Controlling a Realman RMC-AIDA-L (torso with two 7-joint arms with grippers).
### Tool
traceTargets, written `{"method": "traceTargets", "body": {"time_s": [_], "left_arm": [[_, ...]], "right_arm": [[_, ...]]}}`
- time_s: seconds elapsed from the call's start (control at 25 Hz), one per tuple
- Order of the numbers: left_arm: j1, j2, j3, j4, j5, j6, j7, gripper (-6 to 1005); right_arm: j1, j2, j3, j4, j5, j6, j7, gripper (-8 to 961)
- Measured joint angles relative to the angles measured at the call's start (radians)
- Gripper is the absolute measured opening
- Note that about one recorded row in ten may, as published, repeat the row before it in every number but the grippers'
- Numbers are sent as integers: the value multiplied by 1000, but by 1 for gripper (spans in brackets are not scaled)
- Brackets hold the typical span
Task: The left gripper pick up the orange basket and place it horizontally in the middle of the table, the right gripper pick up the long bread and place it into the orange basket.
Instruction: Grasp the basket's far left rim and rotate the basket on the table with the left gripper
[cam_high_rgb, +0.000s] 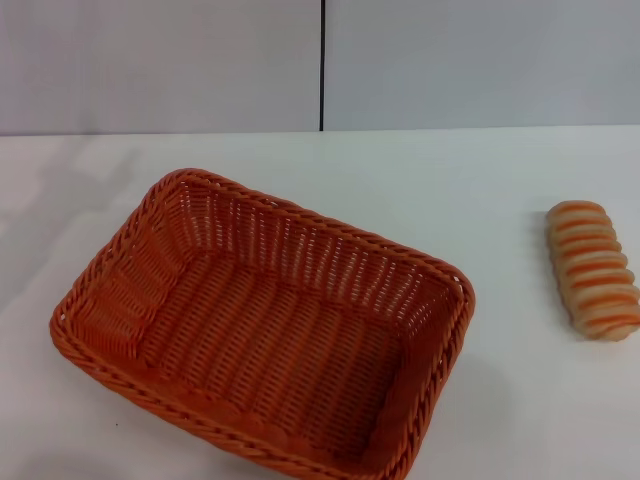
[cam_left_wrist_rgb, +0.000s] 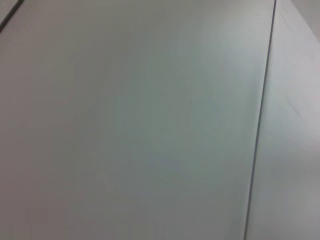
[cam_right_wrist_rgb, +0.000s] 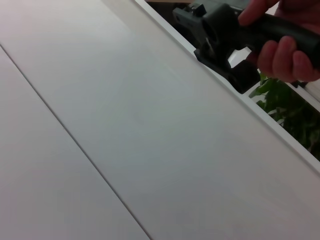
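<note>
Head view shows the orange basket (cam_high_rgb: 270, 325) sitting on the white bench (cam_high_rgb: 500, 200), left of centre and near the front edge. It is turned at a slant, with one long side running from far left toward near right. Its inside is empty. The long bread (cam_high_rgb: 593, 268) lies on the bench well apart from the basket, off to the right near the picture's edge, with its length pointing roughly away from the robot. A pale grey wall (cam_high_rgb: 160, 60) with a dark vertical seam rises behind the bench. The left end effector appears, open, in the right wrist view; the right end effector does not appear in any picture, so whether it is open or closed cannot be seen. The right wrist view shows pale panels and a person's hand (cam_right_wrist_rgb: 285, 45) gripping a black handle (cam_right_wrist_rgb: 225, 27).
</note>
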Motion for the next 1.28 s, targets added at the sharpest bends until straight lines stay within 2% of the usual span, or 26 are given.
{"method": "traceTargets", "body": {"time_s": [0.16, 0.2, 0.36, 0.4, 0.52, 0.56, 0.6, 0.68, 0.76, 0.8, 0.88, 1.0, 1.04, 1.08, 1.2, 1.24, 1.28], "left_arm": [[6, -8, -10, 0, -1, 0, 10, 811], [14, -21, -36, -1, 4, -3, 28, 811], [19, -21, -38, 2, 4, -4, 26, 811], [28, -11, -44, 2, 4, -5, 8, 811], [29, -8, -44, 3, 4, -5, 0, 811], [29, -8, -44, 3, 4, -5, 0, 811], [31, 4, -42, 16, 8, -15, -48, 811], [29, 40, -34, 61, 45, -51, -157, 811], [29, 40, -34, 61, 45, -51, -157, 811], [25, 58, -36, 135, 138, -73, -256, 811], [19, 64, -36, 233, 234, -95, -351, 811], [19, 64, -36, 233, 234, -95, -351, 811], [4, 64, -38, 380, 379, -117, -497, 811], [-14, 63, -38, 466, 475, -119, -587, 811], [-14, 63, -38, 466, 475, -119, -587, 811], [-30, 61, -38, 536, 564, -119, -663, 811], [-30, 61, -38, 536, 564, -119, -663, 811]], "right_arm": [[-8, 1, 0, 0, 0, 0, 24, 635], [-11, 1, -1, 0, 0, 0, 33, 635], [-15, 1, -12, -3, -8, 0, 44, 634], [-15, 1, -15, -4, -10, 0, 44, 634], [-19, 1, -42, -8, -15, 0, 48, 633], [-33, -3, -106, -16, -26, 0, 59, 634], [-33, -3, -106, -16, -26, 0, 59, 634], [-51, -14, -217, -33, -43, -5, 67, 634], [-54, -16, -241, -36, -44, -7, 67, 635], [-55, -17, -252, -38, -45, -7, 67, 635], [-55, -18, -263, -42, -52, -6, 67, 636], [-55, -18, -268, -44, -60, -5, 67, 635], [-55, -18, -271, -44, -62, -4, 67, 635], [-55, -17, -274, -47, -65, -5, 67, 635], [-56, -17, -275, -47, -65, -6, 66, 634], [-56, -17, -275, -47, -65, -6, 65, 634], [-56, -17, -276, -47, -65, -6, 65, 634]]}}
